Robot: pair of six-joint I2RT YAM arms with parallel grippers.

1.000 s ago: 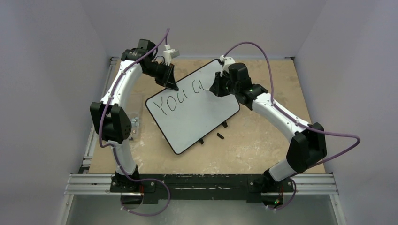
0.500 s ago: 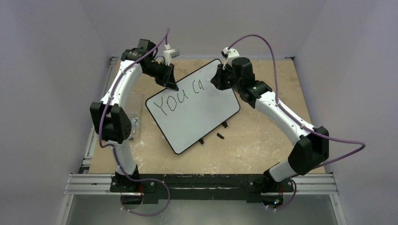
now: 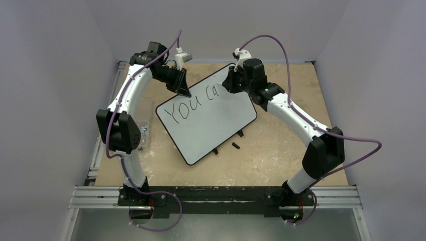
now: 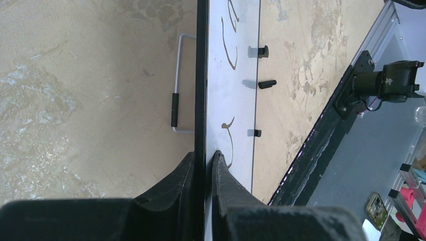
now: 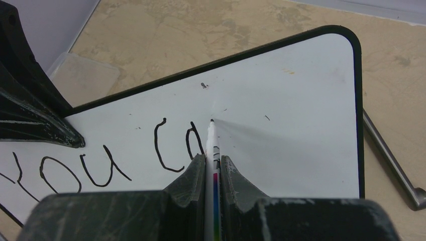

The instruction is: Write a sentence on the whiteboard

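The whiteboard (image 3: 211, 125) lies tilted on the table, and its black-framed face also fills the right wrist view (image 5: 291, 110). The sentence (image 3: 193, 102) reads "YOU ca" in black along the board's far side (image 5: 100, 165). My left gripper (image 3: 184, 93) is shut on the whiteboard's far-left edge, one finger on each side of the frame (image 4: 204, 153). My right gripper (image 3: 227, 84) is shut on a thin white marker (image 5: 211, 138). The marker's black tip rests at the board just right of the "a"; whether it touches I cannot tell.
A small black marker cap (image 3: 235, 146) lies on the table by the board's near edge, next to the board's black feet (image 3: 240, 133). A metal wire stand (image 4: 176, 90) sticks out behind the board. Walls close in on the left, right and far sides.
My right gripper has carried the marker a little up and toward the board's far side, past the "a". The left arm and the board have not moved.
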